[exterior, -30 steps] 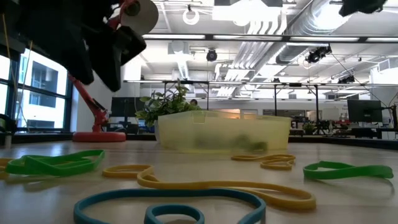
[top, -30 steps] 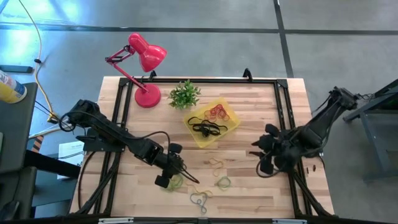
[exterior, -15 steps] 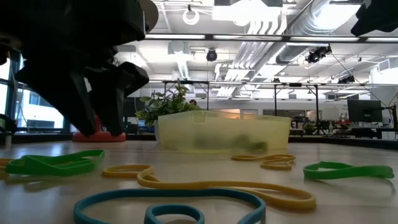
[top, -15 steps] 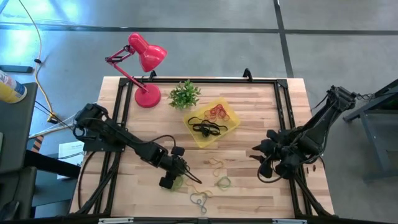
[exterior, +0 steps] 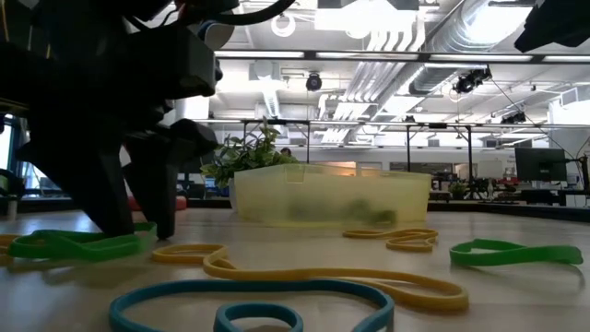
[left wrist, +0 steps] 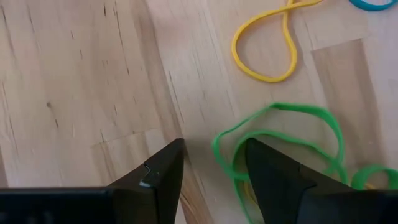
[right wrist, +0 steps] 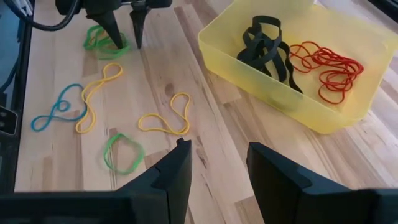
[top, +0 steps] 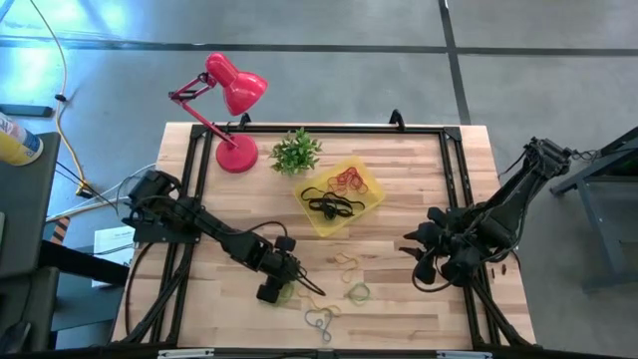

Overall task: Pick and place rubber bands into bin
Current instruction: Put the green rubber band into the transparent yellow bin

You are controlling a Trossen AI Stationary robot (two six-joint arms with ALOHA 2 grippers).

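Note:
Several loose rubber bands lie on the wooden table near its front: a green bundle, a yellow one, another green one and a blue one with a yellow one. The yellow bin at mid-table holds black and red bands. My left gripper is open and points down, its tips at the table. The edge of the green bundle lies between its fingers. My right gripper hangs open above the table's right side, nothing between its fingers. My left gripper stands over the edge of the green bundle from above, one finger inside the loops and the other on bare wood beside them. Whether either finger touches the band, I cannot tell. The band lies flat on the table.
A red desk lamp and a small green plant stand at the far left behind the bin. A black frame rail runs along the table's edges. Bare wood lies between the bin and the loose bands.
My left gripper has come down from above the table until its fingertips stand at the table top by the green bundle. Its jaws keep the same gap. The bands have not moved.

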